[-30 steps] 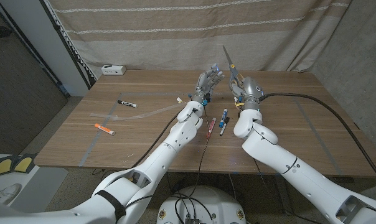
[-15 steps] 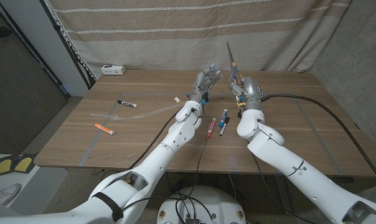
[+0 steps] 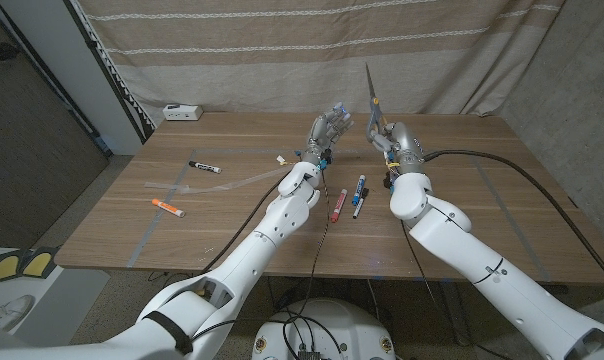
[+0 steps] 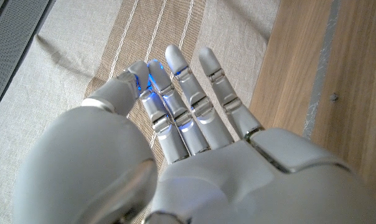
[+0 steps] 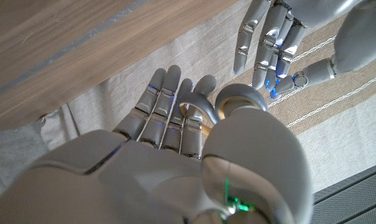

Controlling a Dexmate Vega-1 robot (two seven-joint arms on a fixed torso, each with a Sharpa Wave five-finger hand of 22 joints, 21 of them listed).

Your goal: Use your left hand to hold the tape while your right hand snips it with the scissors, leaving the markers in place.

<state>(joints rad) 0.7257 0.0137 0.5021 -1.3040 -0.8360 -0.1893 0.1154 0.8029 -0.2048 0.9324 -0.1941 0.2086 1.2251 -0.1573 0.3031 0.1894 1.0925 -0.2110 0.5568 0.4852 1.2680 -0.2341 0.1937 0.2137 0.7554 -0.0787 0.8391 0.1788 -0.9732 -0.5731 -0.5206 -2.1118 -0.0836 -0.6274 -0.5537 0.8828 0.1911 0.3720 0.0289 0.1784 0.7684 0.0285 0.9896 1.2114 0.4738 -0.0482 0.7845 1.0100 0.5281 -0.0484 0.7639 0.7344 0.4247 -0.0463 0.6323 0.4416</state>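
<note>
My left hand (image 3: 329, 131) is raised above the table's far middle, fingers pointing up. In the left wrist view, the left hand (image 4: 194, 143) has its thumb tip against a fingertip; I see no tape between them. My right hand (image 3: 394, 146) is just right of it and grips the scissors (image 3: 371, 95), blades pointing up. The scissors' handle ring (image 5: 203, 107) sits in the right hand (image 5: 175, 162), with the left hand (image 5: 269, 43) close beyond. A clear tape strip (image 3: 217, 183) lies on the table. A red marker (image 3: 338, 204) and two dark markers (image 3: 359, 196) lie under the hands.
A black marker (image 3: 204, 166) and an orange marker (image 3: 168, 207) lie on the left of the wooden table (image 3: 462, 215). A small white plug hangs from the left wrist. A white box (image 3: 181, 111) stands at the far left edge. A striped curtain (image 3: 282, 50) hangs behind.
The two hands have drawn slightly apart: the left hand shifted left, the right hand with the scissors shifted right and a little up. The markers stayed put.
</note>
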